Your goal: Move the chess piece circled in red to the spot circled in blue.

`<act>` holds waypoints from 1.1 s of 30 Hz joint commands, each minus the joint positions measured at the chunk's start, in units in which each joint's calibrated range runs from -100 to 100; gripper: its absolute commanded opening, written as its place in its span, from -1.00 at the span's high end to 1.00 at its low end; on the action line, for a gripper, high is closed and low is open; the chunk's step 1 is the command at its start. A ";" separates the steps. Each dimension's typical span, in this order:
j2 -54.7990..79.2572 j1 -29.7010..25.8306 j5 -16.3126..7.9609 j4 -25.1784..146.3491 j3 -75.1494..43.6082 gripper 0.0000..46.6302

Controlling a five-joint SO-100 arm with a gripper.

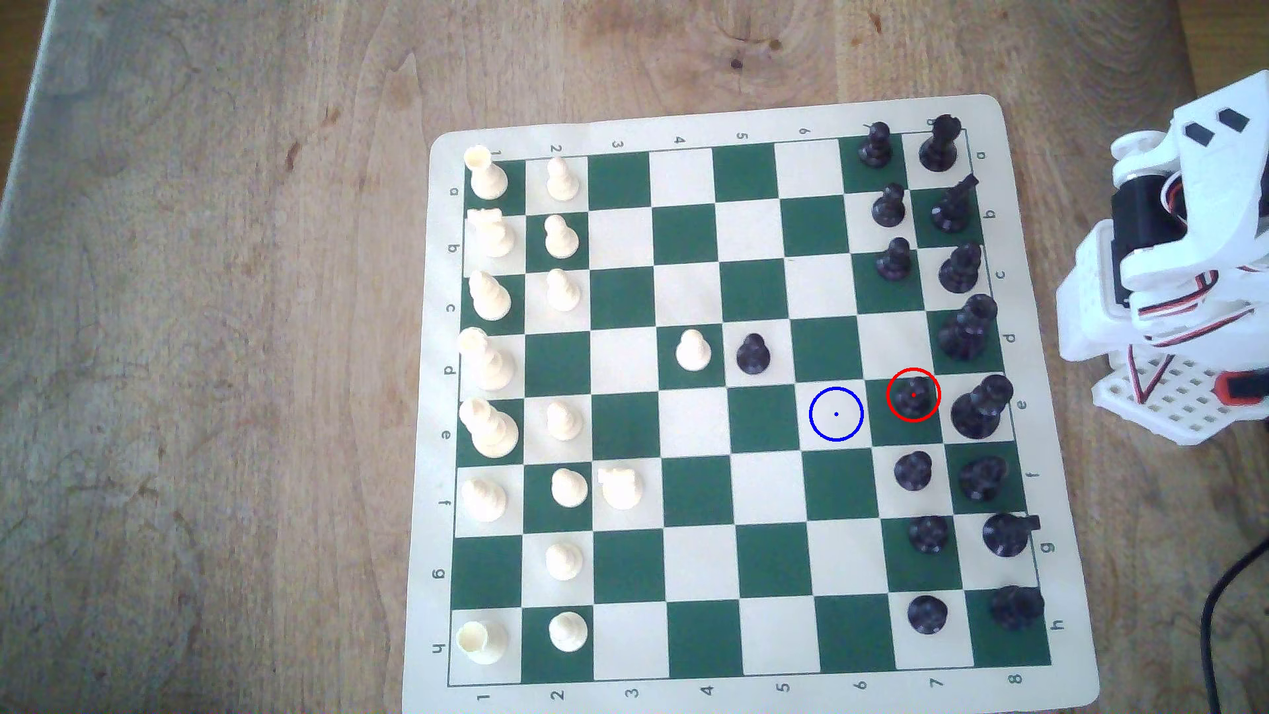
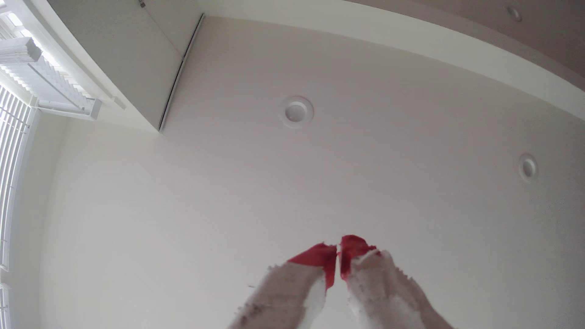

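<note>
**Gripper parked off the board; pawn not yet moved**

Gripper (image 2: 338, 256) pointed up at the ceiling in the wrist view, its red-tipped fingers (image 2: 319, 257) pressed together with only a hairline gap between the tips and nothing held. In the exterior view the white arm (image 1: 1181, 274) sat folded beyond the right edge of the chessboard (image 1: 1057, 425), well apart from every piece.

Progress: none of the task appeared done. The chess piece (image 1: 912, 397), a black pawn inside the red ring, stood on a green square in the second column from the exterior view's right, with a taller black piece (image 1: 980, 410) just beside it on the right and another black pawn (image 1: 913, 471) on the next square toward the near edge. The spot (image 1: 836, 414), a cream square ringed in blue, lay immediately to the pawn's left and was unoccupied. The reach, the grasp, the one-square carry and the release all remained, as judged from this layout.

Orientation: the pawn stood upright on its base, its long axis vertical and its ball head toward the camera. Being round, it probably had no facing direction, though blur made fine detail uncertain.
</note>
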 commanded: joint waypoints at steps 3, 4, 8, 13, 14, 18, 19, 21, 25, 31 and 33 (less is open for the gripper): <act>0.14 0.37 0.15 0.36 1.17 0.99; 0.14 0.68 0.15 2.08 1.17 0.99; 0.14 2.25 0.15 17.15 1.17 0.99; 0.14 6.78 -0.15 49.83 1.17 0.99; 0.14 6.94 -0.20 54.66 1.08 0.99; 0.22 7.25 -0.24 73.17 -3.90 0.99; 0.22 7.17 -0.24 78.16 -5.72 0.99; 0.22 7.49 -0.29 88.07 -9.80 0.99; 0.31 9.60 -0.29 117.72 -24.30 0.99; 1.07 6.16 -0.98 154.49 -37.08 0.95; 2.18 4.75 -1.32 161.78 -39.62 0.97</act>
